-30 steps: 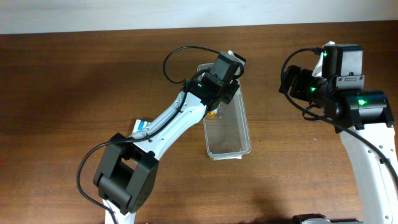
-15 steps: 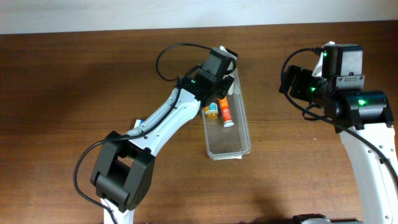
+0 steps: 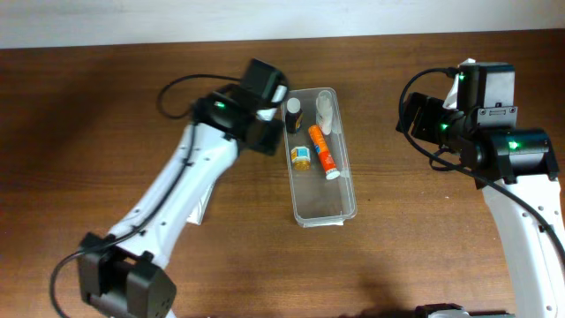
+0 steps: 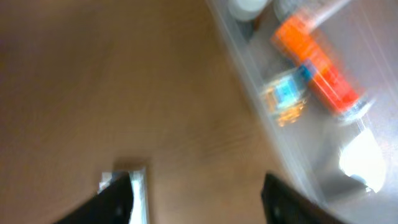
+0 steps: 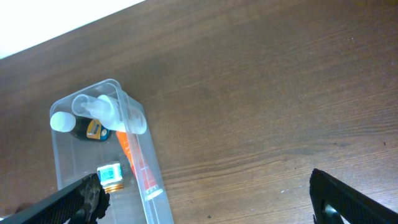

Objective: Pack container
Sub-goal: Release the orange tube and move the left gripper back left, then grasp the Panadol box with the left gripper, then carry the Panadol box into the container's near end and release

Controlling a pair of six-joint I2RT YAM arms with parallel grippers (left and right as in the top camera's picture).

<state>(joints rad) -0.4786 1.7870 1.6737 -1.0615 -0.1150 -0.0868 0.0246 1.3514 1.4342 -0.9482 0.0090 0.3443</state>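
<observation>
The container is a long clear plastic bin in the middle of the table. In it lie an orange tube, a small amber bottle with a blue label, a dark white-capped bottle and a clear bottle. My left gripper is just left of the container's far end, open and empty. In the left wrist view the fingers hang over bare wood, with the container to the right. My right gripper is right of the container, open and empty.
A flat white and blue packet lies on the wood left of the container, by my left finger. The dark wooden table runs back to a white wall. The right arm's base stands at the right.
My left arm has swung left, off the container's far end to the wood beside it. The orange tube and the bottles it covered now show. The right arm has not moved.
</observation>
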